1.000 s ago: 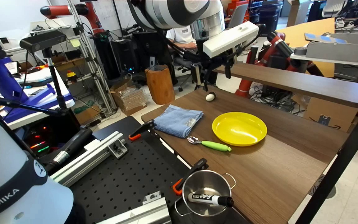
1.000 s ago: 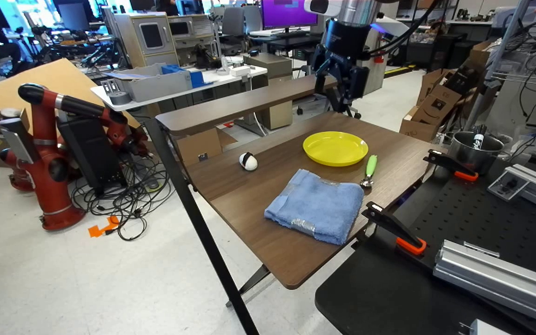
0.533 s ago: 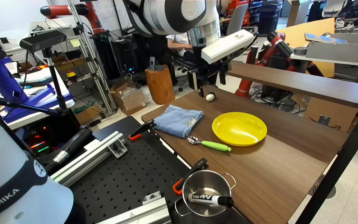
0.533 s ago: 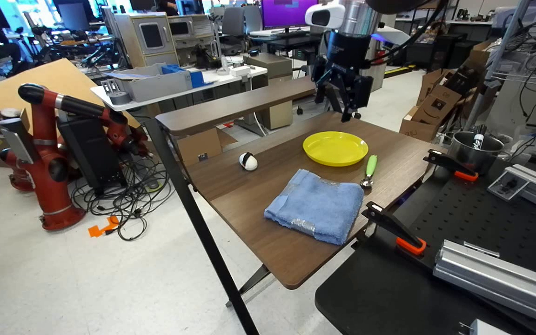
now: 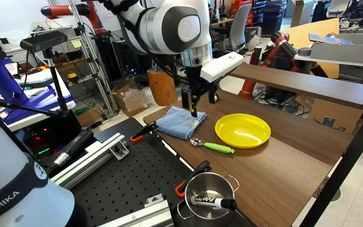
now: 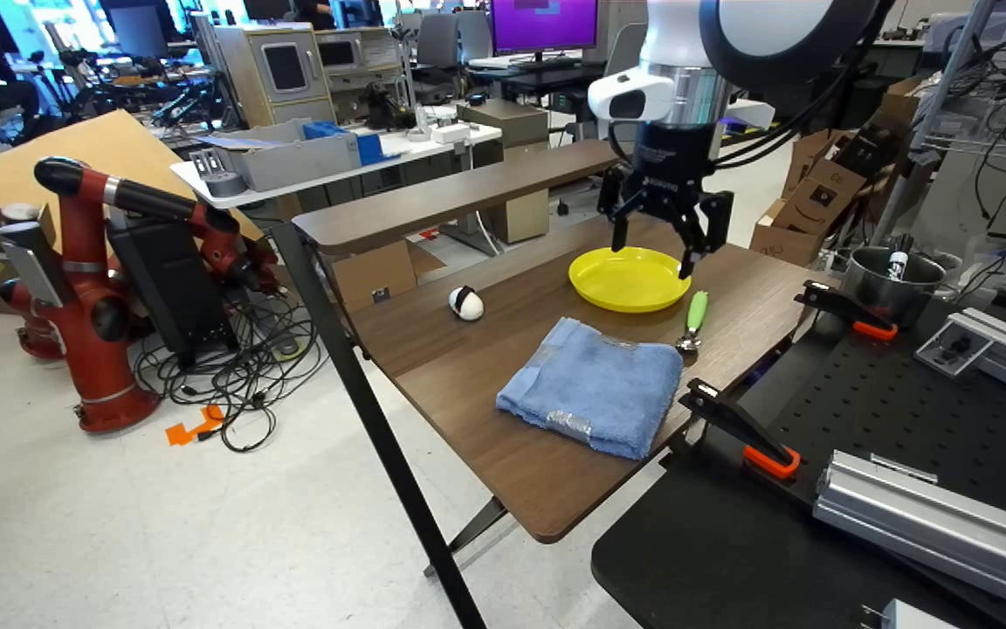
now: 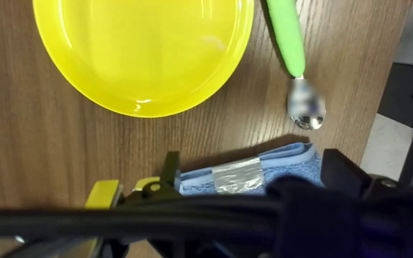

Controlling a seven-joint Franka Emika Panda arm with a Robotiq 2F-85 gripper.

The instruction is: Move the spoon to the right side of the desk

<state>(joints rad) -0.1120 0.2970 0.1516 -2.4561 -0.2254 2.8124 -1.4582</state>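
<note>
The spoon lies on the desk (image 5: 282, 170) between the yellow plate and the desk's edge by the black board. Its lime-green handle shows in both exterior views (image 5: 218, 148) (image 6: 698, 310) and in the wrist view (image 7: 289, 39). Its metal end points toward the folded blue towel and is partly blurred in the wrist view. My gripper (image 5: 203, 105) is open and empty, above the desk near the towel and plate, apart from the spoon. It also shows in an exterior view (image 6: 653, 255). In the wrist view its spread fingers (image 7: 252, 168) frame the towel, with the spoon beyond them.
The yellow plate (image 5: 243, 130) lies beside the spoon. The blue towel (image 6: 595, 384) is near the metal end. A white-and-black egg-shaped object (image 6: 466, 303) sits farther off. A steel pot (image 5: 197, 189) holds a marker (image 5: 210, 201). Clamps (image 5: 197, 173) grip the desk edge. A raised shelf (image 5: 295, 83) runs behind.
My gripper has come down and closer to the towel, plate and spoon, staying open. The spoon, plate, towel and pot have not moved.
</note>
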